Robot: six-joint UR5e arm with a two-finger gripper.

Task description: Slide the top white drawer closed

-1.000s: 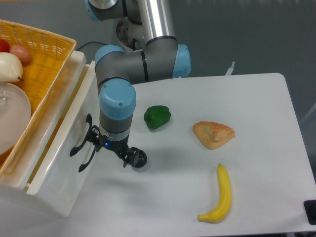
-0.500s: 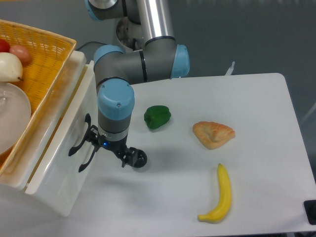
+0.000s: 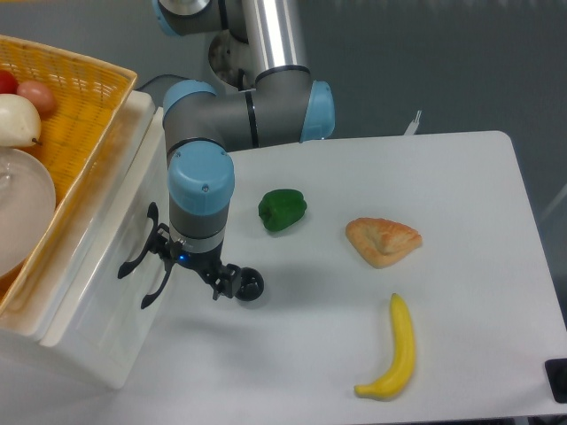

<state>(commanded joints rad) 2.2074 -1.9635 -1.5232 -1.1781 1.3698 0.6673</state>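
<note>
- Top white drawer [image 3: 102, 292], left of frame — we judge it partly out, closing unfinished.
- Gripper [image 3: 190, 266] pressed at its black handle [image 3: 142, 261]; fingers' state we cannot tell.
- Remaining: push further in.

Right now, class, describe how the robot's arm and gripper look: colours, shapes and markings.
The arm has silver-grey cylindrical tubes with dark grey joint housings and round light-blue end caps. Its gripper is black, with curved linkages and a small blue light.
</note>
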